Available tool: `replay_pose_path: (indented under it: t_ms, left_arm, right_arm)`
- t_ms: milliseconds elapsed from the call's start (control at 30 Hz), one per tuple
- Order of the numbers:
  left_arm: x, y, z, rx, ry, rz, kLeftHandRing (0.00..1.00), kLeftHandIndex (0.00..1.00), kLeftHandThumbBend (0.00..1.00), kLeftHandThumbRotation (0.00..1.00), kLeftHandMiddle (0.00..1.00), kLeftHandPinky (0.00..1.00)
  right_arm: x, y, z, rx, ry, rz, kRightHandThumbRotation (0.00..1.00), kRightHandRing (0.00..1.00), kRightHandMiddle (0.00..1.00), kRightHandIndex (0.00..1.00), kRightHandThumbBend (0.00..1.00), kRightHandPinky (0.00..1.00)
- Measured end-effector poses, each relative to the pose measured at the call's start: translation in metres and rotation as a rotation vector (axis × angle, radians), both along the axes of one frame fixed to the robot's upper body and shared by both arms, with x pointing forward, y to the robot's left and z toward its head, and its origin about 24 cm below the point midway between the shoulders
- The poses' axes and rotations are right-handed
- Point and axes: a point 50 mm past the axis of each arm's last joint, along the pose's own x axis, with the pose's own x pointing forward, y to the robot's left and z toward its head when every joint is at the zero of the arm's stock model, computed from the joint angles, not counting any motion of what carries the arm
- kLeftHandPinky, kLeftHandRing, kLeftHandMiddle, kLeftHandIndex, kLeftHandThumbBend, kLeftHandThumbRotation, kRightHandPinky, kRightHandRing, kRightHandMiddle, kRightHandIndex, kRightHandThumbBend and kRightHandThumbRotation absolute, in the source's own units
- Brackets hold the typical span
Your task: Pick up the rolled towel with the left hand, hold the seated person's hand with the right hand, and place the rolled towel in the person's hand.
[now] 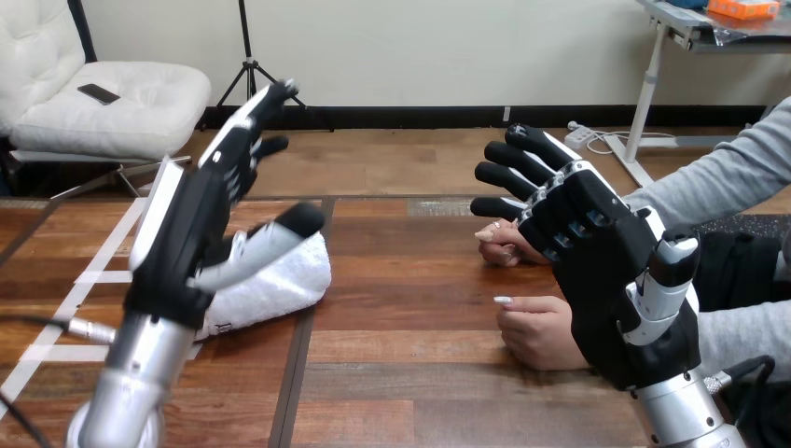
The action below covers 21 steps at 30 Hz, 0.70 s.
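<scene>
Left hand [187, 233] reads open on my feed: fingers straight and pointing away from me, thumb stuck out to the side, nothing in its grasp. It stands raised over the left part of the desk [401, 373], on its silver forearm [131, 373]. The rolled towel [284, 280] lies on the desk just beyond that hand and to its right, white, its long side slanting. The thumb crosses in front of it, and I cannot tell whether the thumb touches the cloth.

Right hand [597, 247] is open too, fingers spread and only slightly bent, holding nothing. Past it, at the view's right, I see two hands of the person resting on the desk. The person's farther hand [504, 243] shows beside my fingers, and the person's nearer hand [536, 331] lies loosely curled beside my palm. I cannot tell whether my right hand touches either one; no finger of mine wraps round them.

Towel and person's hands sit well apart, with bare wood between. White tape lines [93, 271] mark the desk at the left.
</scene>
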Motion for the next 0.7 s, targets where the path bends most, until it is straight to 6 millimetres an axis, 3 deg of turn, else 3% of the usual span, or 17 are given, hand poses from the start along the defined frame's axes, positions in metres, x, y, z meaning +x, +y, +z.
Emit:
replay_pose_path:
  t_ms: [333, 700]
  left_arm:
    - [0.028, 0.005, 0.003, 0.072, 0.03, 0.016, 0.9, 0.92, 0.97, 0.67, 0.93, 0.83]
    - [0.053, 0.01, 0.0, 0.221, 0.086, 0.068, 0.91, 0.92, 0.89, 0.68, 0.93, 0.84]
  right_arm:
    - [0.001, 0.0, 0.0, -0.002, 0.0, 0.0, 1.0, 0.84, 0.85, 0.85, 1.0, 0.75]
    - [0.003, 0.001, -0.001, -0.006, 0.004, 0.002, 1.0, 0.84, 0.84, 0.85, 1.0, 0.74]
